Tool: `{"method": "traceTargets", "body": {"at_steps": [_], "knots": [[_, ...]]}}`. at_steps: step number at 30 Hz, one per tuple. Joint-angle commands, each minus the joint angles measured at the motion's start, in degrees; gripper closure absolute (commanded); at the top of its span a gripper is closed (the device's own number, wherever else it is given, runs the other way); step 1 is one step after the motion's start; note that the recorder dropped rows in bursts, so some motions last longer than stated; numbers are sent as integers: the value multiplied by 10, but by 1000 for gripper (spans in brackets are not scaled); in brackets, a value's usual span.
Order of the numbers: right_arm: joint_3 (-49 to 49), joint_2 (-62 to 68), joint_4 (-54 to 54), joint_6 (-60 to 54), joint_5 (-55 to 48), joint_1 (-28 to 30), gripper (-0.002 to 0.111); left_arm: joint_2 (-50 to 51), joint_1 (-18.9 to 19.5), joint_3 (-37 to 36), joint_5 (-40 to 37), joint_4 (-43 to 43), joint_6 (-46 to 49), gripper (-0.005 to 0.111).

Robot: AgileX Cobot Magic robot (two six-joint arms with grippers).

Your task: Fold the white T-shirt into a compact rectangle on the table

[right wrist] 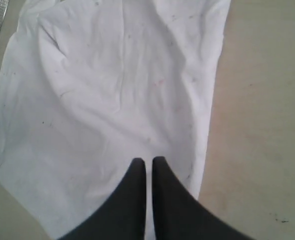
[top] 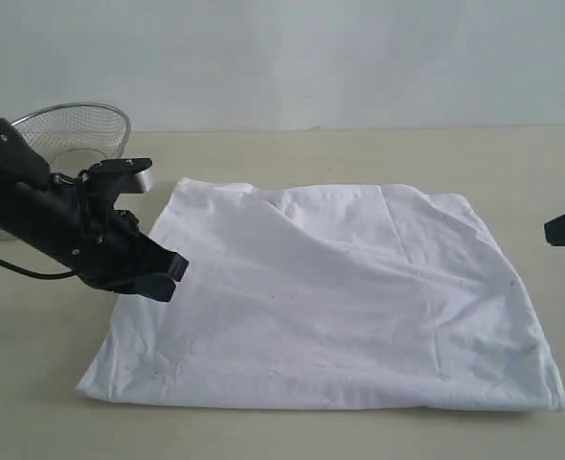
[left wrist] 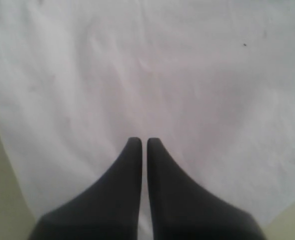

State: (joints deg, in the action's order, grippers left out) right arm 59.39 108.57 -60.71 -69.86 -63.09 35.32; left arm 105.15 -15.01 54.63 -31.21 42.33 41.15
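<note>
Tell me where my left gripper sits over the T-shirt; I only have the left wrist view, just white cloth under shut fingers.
Observer: The left gripper is over the white T-shirt's left edge, about halfway along it.
Operator: Is it folded yet?
Observer: Partly; it lies on the table as a wide, wrinkled four-sided shape, no sleeves sticking out.
Operator: Anything near my arm?
Observer: A wire-mesh basket stands behind the left arm, clear of the shirt.
</note>
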Motion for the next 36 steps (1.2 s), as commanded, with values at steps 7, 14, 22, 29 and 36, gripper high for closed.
{"method": "traceTargets", "body": {"at_steps": [7,14,22,29,36], "knots": [[0,42,1,59,36,-5,43,-6,1,1,12,7,3,102],[0,79,5,70,43,-27,41,-6,1,1,15,7,4,102],[0,135,28,78,82,-116,41,-6,1,1,15,7,4,102],[0,179,25,80,146,-213,41,-6,1,1,16,7,4,102],[2,182,27,106,195,-255,66,-6,1,1,16,7,4,102]]}}
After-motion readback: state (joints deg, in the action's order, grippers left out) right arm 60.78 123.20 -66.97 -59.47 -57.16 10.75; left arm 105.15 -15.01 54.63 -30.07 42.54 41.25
